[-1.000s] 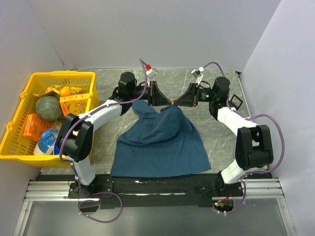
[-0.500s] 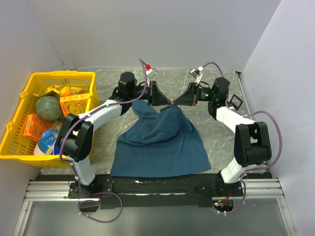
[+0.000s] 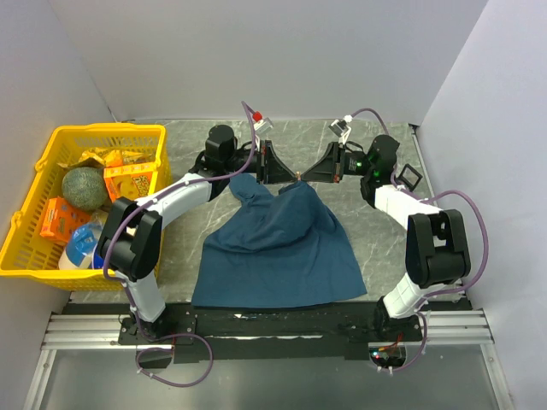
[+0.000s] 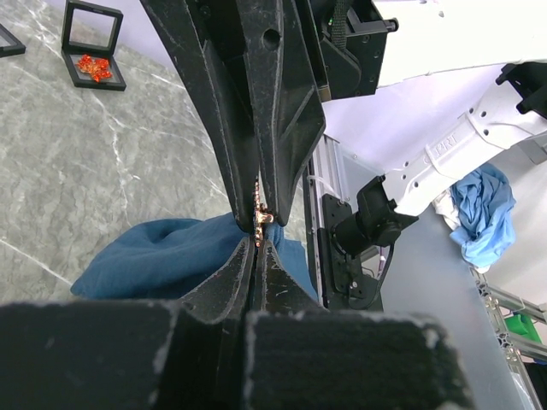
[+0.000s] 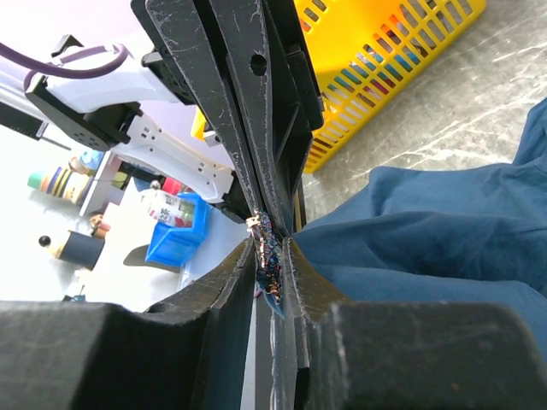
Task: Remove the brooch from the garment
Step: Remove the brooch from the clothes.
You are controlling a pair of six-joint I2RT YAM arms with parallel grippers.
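**Top view:** Both arms meet tip to tip at the far middle of the table (image 3: 385,243). The left gripper (image 3: 291,176) and right gripper (image 3: 305,176) pinch the same spot, and the brooch (image 3: 297,178) is a tiny coppery speck between them. The shirt (image 3: 278,248) hangs from that spot, its far edge lifted and the rest spread toward the near edge. A yellow basket (image 3: 51,141) sits far left and a small black case (image 3: 408,177) at the right. We judge the risk here to be that pulling apart drags the whole shirt, since nothing else pins it down.

**Left wrist view:** The left gripper (image 4: 256,249) is clenched tight on the brooch, with the shirt (image 4: 162,256) right under it. The right gripper (image 4: 261,203) comes in from above, nearly touching. With so little gap, we think a small misaligned move could knock the fingers together and jar the grip loose.

**Right wrist view:** The right gripper (image 5: 269,256) is grasping the brooch (image 5: 267,263), jaws slightly apart. Blue cloth seems caught in there too, though we cannot tell how much.
- If cloth is trapped with the pin, a pull could snag or tear the shirt (image 5: 427,248).
- The brooch is small, so it could slip and drop into the folds.
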